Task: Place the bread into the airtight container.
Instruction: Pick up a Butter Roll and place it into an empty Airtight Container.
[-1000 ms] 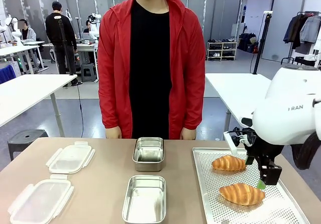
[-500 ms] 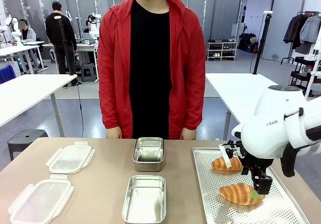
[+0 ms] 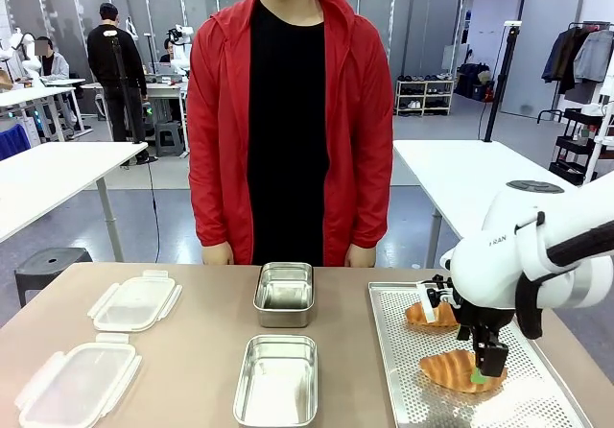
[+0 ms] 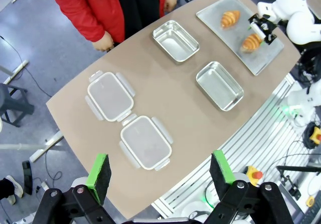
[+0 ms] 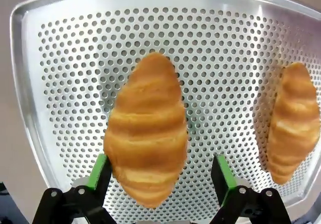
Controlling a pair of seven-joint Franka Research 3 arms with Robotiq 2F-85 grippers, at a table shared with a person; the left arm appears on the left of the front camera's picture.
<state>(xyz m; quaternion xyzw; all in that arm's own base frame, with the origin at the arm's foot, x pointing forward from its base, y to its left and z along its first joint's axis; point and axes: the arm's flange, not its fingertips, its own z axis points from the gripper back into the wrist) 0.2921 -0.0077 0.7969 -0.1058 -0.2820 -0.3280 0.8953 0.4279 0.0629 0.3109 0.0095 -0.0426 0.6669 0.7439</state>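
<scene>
Your right end effector (image 5: pixel 160 174) has dropped to the tray (image 3: pixel 398 390). Its jaws, spread wide, now straddle the near croissant (image 5: pixel 145 128), unclenched. The grasp looks ready, so close next, then carry it to the near steel container (image 3: pixel 276 382). The left end effector (image 4: pixel 160 170) hangs released above the bench (image 4: pixel 165 103).

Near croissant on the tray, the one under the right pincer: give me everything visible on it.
The near croissant is golden-brown, glossy and whole, with crosswise ridged bands and tapered ends. It lies flat on the perforated metal tray, apart from the second croissant. The right pincer stands open astride its lower end. One green pad is at the croissant's edge, contact unclear; the other is clear of it.
</scene>
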